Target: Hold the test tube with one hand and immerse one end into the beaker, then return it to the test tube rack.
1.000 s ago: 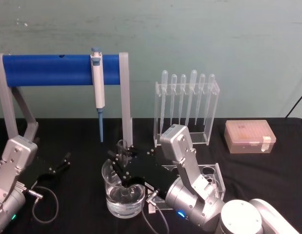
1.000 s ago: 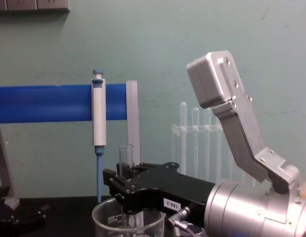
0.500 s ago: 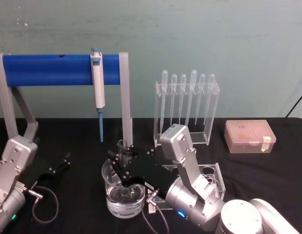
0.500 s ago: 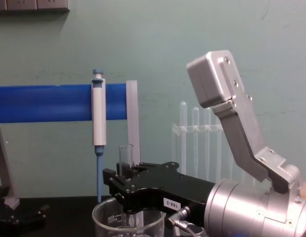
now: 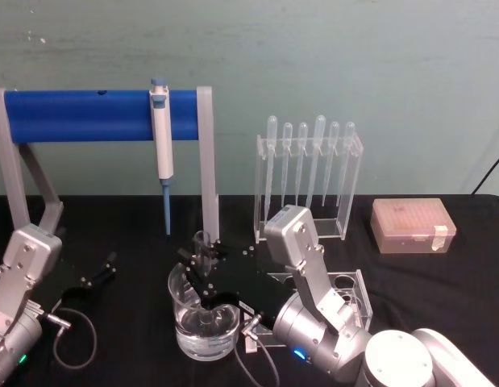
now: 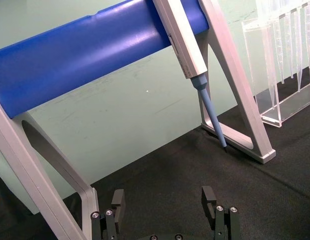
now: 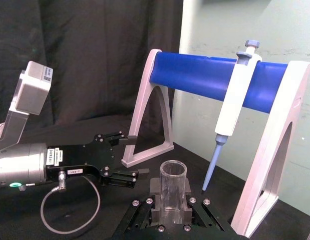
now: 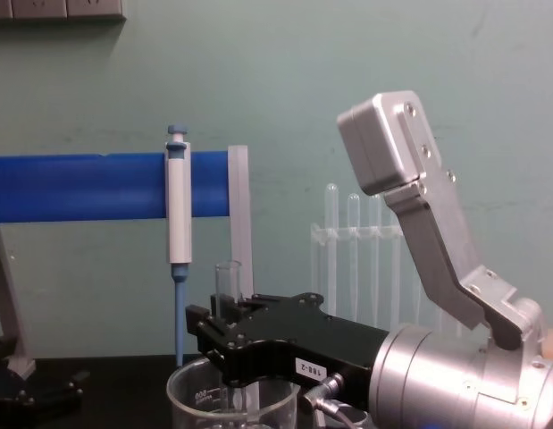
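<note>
Overhead, right hand (image 5: 202,270), test tube (image 5: 202,243) in beaker (image 5: 183,324), wrist view, left hand (image 6: 167,198) agape

Clear test tube (image 5: 202,243); clear beaker (image 5: 181,313), white marks; black right tool (image 5: 202,272); blue bar (image 5: 80,115).

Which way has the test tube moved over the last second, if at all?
No. The test tube stays upright in the right tool, its rim at the same height on the grey post behind it.
</note>
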Robot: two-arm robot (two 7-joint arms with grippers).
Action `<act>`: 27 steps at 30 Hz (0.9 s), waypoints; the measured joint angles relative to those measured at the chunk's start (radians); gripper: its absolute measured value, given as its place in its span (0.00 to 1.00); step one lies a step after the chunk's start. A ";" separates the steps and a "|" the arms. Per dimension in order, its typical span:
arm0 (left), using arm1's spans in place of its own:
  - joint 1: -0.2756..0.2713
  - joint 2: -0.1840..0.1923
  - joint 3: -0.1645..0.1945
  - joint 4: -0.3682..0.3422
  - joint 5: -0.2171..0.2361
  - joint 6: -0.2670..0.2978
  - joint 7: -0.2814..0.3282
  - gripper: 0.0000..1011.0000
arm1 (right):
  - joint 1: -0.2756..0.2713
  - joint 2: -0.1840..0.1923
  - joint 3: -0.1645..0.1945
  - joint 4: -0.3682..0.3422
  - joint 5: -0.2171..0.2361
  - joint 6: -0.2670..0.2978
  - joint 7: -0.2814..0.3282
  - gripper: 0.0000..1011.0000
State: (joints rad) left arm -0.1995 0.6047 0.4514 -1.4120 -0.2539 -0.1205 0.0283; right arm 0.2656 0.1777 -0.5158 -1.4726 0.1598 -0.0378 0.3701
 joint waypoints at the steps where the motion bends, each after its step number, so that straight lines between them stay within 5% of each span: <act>1: 0.000 0.000 0.000 0.000 0.000 0.000 0.000 0.99 | 0.000 0.000 0.000 0.000 0.000 0.000 0.000 0.22; 27: 0.000 0.000 0.000 0.000 0.000 0.000 0.000 0.99 | 0.000 0.000 0.000 0.000 0.000 0.000 0.000 0.22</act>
State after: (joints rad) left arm -0.1995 0.6047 0.4514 -1.4120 -0.2539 -0.1205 0.0283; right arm 0.2656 0.1776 -0.5158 -1.4725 0.1598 -0.0379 0.3701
